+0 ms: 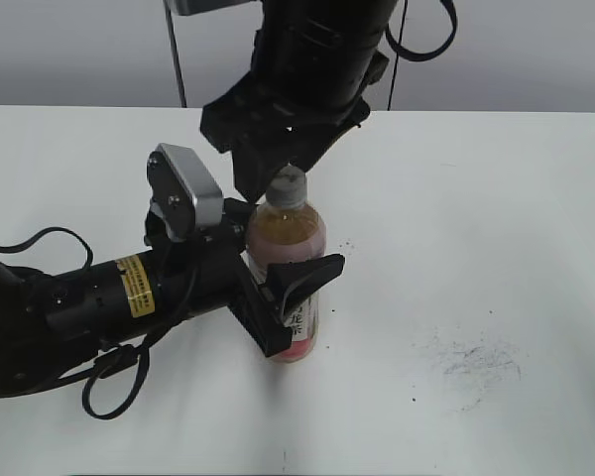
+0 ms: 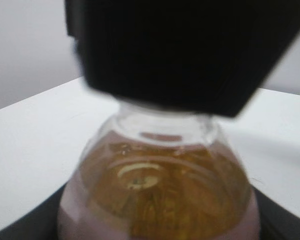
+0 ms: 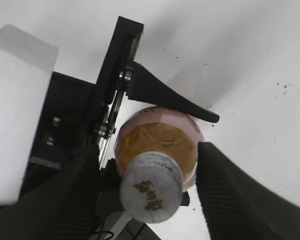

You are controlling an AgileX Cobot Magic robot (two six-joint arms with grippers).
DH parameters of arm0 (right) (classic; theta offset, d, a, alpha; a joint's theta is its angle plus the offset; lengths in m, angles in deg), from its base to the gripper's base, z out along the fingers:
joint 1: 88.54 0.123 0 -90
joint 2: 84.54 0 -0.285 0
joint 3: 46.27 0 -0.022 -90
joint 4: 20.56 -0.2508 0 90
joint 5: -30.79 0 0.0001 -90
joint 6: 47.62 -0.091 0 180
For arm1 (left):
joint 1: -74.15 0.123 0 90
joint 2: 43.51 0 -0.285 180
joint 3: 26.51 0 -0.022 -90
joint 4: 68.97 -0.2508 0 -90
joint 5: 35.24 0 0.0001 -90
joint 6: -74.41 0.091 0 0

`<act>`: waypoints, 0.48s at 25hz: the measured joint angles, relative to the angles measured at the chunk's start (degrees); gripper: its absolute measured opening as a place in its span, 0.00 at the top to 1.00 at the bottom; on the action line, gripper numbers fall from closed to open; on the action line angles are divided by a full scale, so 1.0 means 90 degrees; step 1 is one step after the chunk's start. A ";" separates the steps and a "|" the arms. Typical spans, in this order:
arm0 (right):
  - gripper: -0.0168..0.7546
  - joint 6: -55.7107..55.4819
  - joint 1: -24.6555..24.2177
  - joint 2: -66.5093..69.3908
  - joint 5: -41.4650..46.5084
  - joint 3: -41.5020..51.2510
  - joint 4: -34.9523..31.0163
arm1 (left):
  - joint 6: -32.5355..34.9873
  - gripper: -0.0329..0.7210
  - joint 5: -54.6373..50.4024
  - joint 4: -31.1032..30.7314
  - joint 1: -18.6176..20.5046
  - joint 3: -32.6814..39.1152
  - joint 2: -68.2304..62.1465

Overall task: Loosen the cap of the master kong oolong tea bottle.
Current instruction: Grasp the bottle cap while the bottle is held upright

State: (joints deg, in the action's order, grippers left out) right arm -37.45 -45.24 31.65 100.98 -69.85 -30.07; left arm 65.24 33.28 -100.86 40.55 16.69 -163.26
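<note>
Your master kong oolong tea bottle (image 1: 290,260) stands upright near the middle of the white table (image 1: 496,218), slightly toward 9 o'clock. The left gripper (image 1: 290,297) comes in from 8 o'clock and is clamped on the bottle's body, one dark finger (image 1: 307,275) across the label side at 4 o'clock. The cap (image 3: 151,187) sits on the neck, grey-white with a dark mark on top.

Right gripper (image 3: 149,192) hangs from 12 o'clock directly over the cap. In the right wrist view its two ribbed fingers (image 3: 230,190) stand apart, one at 9 and one at 3 o'clock of the cap, each with a gap to it; nothing is gripped.

Room: you have wide bare table from 1 through 5 o'clock of the bottle. The near table edge runs along 6 o'clock, the far edge along 12 against a grey wall (image 1: 79,50). The 7 to 10 o'clock side is blocked by the left arm, its silver wrist camera (image 1: 183,190) and looping cables (image 1: 109,382).

Dark scuff marks (image 1: 476,362) lie on the table at 4 o'clock, well apart from the bottle
</note>
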 joint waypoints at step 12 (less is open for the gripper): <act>0.44 -0.0237 0.0000 -0.0161 -0.0006 0.0261 0.0286 | 0.0000 0.37 0.0000 -0.0005 0.0000 0.0000 0.0000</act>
State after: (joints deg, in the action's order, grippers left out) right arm -39.58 -45.24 30.20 100.92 -67.50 -27.50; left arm 65.24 33.28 -100.91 40.55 16.69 -163.26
